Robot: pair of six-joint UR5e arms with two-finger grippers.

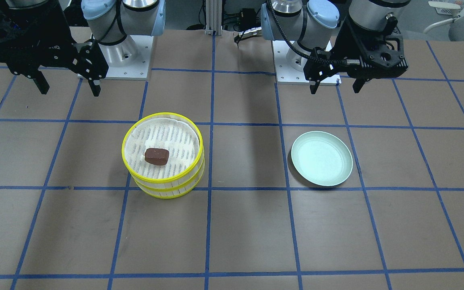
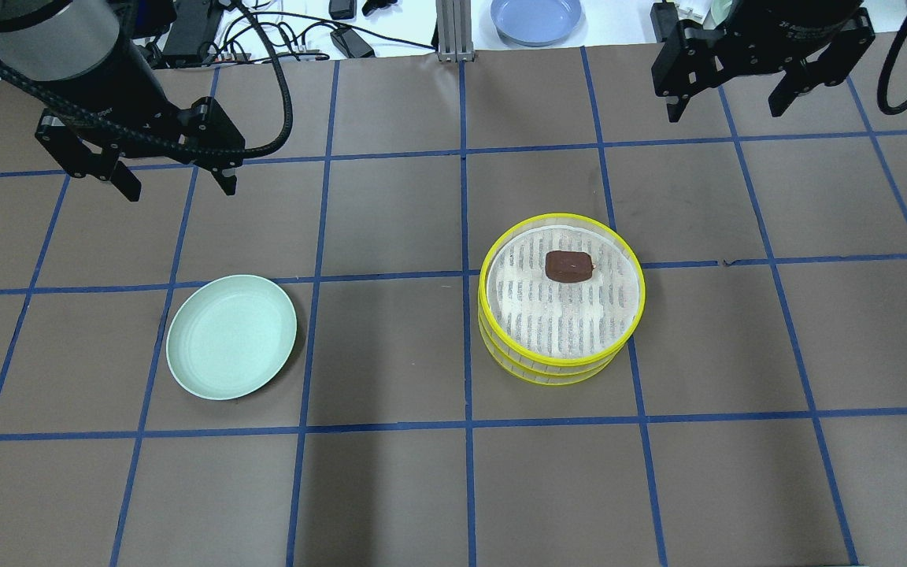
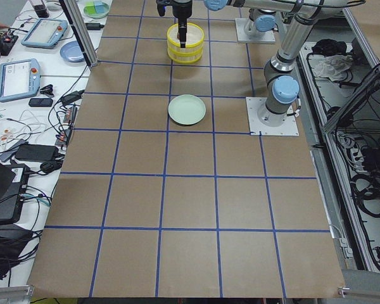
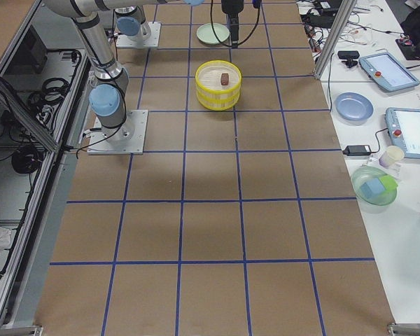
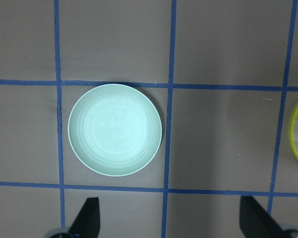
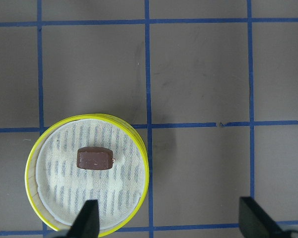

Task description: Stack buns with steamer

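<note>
Your left gripper [image 2: 179, 189] hangs open, well left of the yellow-rimmed round steamer stack [image 2: 556, 370]; a pale green round plate [image 2: 231, 337] lies in front of that gripper. The dark reddish-brown bun [image 2: 568, 266] sits in the stack's top tray. Your open right gripper [image 2: 723, 110], right of the stack, could knock the tiers askew if it descends off-line.

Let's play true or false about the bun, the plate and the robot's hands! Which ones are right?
1. The brown bun lies in the top steamer tray. True.
2. A bun sits on the green plate. False: nothing lies on it.
3. The right gripper is holding the brown bun. False: its fingers are open, hold nothing, and are well away from the bun.
4. The top steamer tray sits on a lower yellow tray. True.
5. The left gripper has its fingers open. True.
</note>
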